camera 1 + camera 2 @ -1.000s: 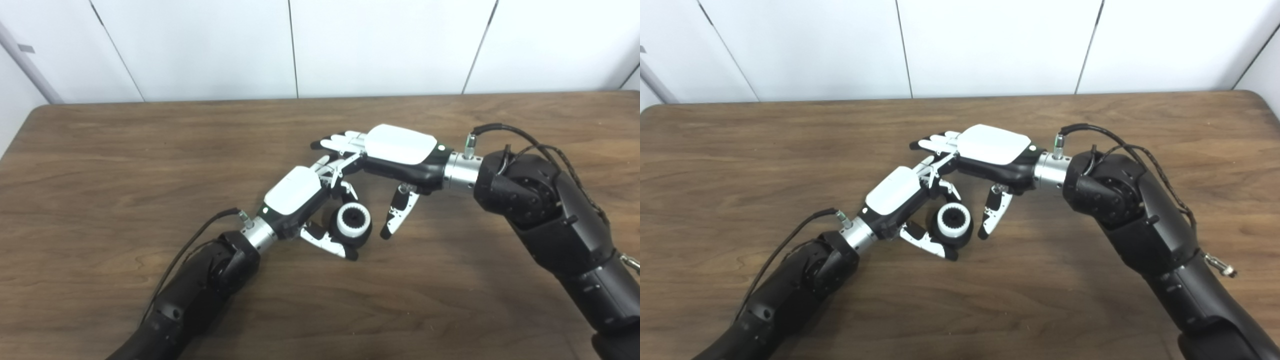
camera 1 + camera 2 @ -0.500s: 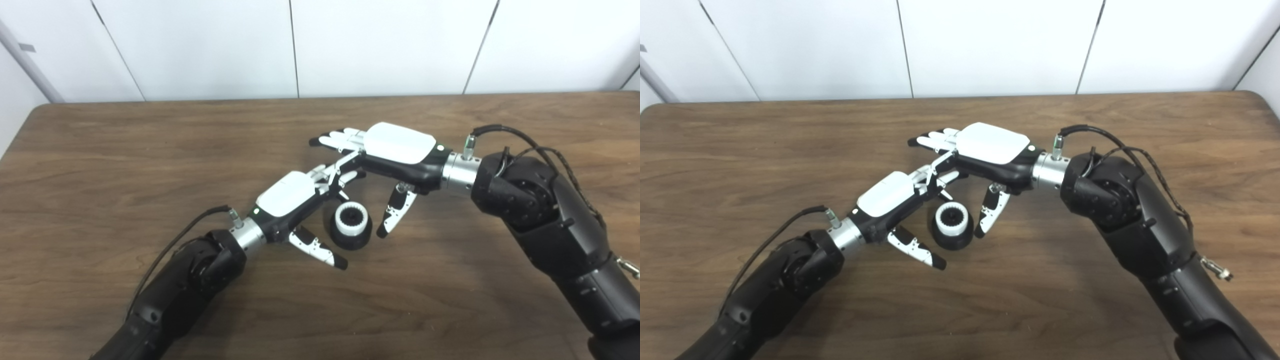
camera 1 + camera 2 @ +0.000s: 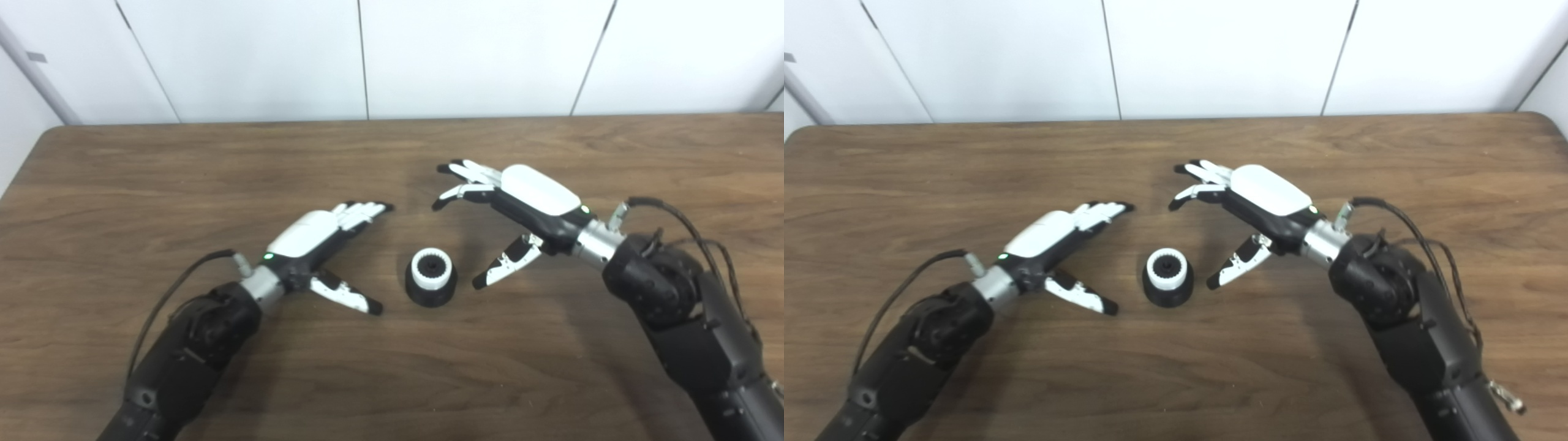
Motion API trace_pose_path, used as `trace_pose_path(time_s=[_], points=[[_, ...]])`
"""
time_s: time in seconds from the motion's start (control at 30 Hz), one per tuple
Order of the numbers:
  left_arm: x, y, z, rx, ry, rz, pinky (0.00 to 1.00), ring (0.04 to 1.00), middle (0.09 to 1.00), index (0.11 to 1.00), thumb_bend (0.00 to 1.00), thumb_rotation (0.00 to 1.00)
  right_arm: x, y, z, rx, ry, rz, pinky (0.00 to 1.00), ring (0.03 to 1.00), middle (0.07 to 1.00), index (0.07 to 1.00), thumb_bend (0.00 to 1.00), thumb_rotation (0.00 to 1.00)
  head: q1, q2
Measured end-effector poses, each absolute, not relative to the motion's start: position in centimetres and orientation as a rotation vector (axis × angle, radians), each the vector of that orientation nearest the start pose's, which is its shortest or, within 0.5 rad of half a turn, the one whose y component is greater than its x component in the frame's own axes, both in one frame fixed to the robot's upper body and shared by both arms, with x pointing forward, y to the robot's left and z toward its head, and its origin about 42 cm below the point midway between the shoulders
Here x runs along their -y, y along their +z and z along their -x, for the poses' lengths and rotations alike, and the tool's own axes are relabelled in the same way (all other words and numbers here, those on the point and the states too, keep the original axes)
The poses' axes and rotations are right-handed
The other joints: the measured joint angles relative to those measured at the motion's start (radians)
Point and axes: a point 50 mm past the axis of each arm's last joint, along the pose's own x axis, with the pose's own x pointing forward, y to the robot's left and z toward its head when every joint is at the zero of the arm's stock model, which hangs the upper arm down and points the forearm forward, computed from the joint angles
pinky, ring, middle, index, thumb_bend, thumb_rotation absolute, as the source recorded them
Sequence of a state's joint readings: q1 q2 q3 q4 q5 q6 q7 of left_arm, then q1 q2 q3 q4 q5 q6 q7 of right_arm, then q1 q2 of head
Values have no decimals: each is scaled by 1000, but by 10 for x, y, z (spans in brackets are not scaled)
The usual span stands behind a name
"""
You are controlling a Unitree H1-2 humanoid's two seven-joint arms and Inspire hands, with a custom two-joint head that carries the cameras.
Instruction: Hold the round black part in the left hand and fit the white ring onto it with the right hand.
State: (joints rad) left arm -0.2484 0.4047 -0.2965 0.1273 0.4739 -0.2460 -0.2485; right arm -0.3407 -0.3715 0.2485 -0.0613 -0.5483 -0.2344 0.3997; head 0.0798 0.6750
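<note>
On the left of the wooden tabletop (image 3: 122,184), the left hand (image 3: 315,236) lies low with its back upward, fingers stretched straight out and its thumb splayed toward the middle; it holds nothing and touches no part. Its palm side is hidden against the wood, and the arm behind it is cut off at the bottom edge. Between the two hands stands the round black part (image 3: 431,293), upright on the tabletop by itself, with the white ring (image 3: 431,269) seated on its top. The ring's rim looks toothed or ribbed, though the detail is too fine to be sure, and how deep it sits on the black body cannot be made out. To the right, the right hand (image 3: 520,202) hovers, back upward, fingers spread and slightly curled, thumb pointing down toward the part, its tip near the part but apart from it. This hand is empty too. Its forearm, with cables looped along it, runs off the lower right corner.
</note>
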Motion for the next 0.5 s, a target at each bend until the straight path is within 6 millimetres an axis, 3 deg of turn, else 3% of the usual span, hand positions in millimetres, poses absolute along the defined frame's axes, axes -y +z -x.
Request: trace_pose_path(time_s=[0.13,0.27,0.37,0.5], points=[[-252,130,-342,224,-561,-871,1000,1000,1000,1000,1000,521,212,194,-358,442,599,1022,812,955,980,895,433,487,3,-11],[-254,128,-338,216,-525,-807,1000,1000,1000,1000,1000,526,210,190,-355,438,560,997,793,933,965,908,333,726,-3,-15],[-251,126,-333,196,-480,-724,1000,1000,1000,1000,1000,546,215,182,-350,403,505,950,791,916,947,911,302,808,-8,-15],[-246,124,-331,180,-409,-649,926,1000,1000,1000,1000,635,224,171,-342,354,417,841,806,915,933,915,269,800,-12,-23]])
